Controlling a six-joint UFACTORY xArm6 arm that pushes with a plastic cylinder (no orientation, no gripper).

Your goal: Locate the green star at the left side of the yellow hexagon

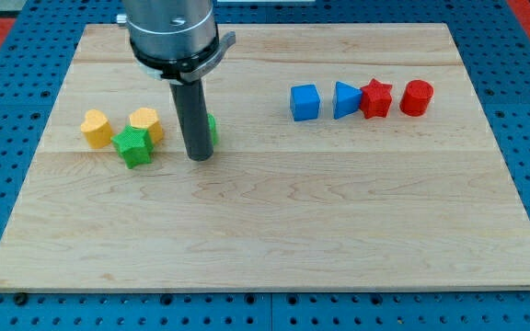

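The green star (pixel 134 146) lies at the view's left, touching the lower left of the yellow hexagon (pixel 145 122). A yellow heart-like block (pixel 97 128) sits just left of them. My tip (pixel 199 156) rests on the board to the right of the green star and the yellow hexagon, a short gap away. A second green block (pixel 212 129) is mostly hidden behind the rod; its shape cannot be made out.
At the view's upper right stands a row: a blue cube (pixel 305 102), a blue triangle (pixel 345 99), a red star (pixel 375 98) and a red cylinder (pixel 416 97). The wooden board (pixel 274 230) lies on a blue pegboard.
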